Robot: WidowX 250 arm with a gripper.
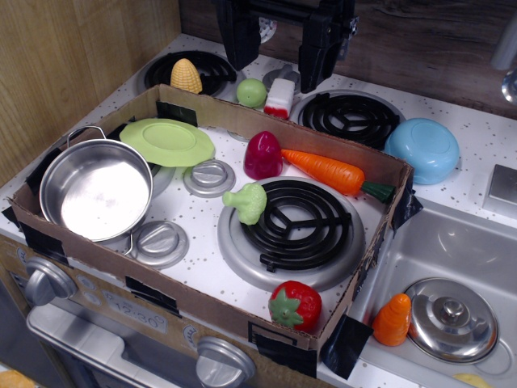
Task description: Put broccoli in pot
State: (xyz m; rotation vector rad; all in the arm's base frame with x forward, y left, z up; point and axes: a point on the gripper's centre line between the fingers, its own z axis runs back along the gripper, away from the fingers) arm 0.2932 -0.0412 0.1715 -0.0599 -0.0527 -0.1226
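The pale-green toy broccoli [247, 201] lies on the left edge of the front right burner [292, 228], inside the cardboard wall. The shiny steel pot [96, 188] sits empty at the front left, tilted over the left burner, its thin wire handle at the back. My black gripper [279, 36] hangs at the top centre, high above the back of the stove, well behind the broccoli. Its two fingers stand apart with nothing between them.
A cardboard wall [284, 131] rings the front of the stove. Inside are a lime-green plate [169, 141], a maroon vegetable [262, 154], a carrot [327, 172] and a strawberry [296, 306]. Behind are corn [186, 76], a green ball [251, 92] and a blue bowl [422, 149]. A steel lid [451, 318] lies in the sink.
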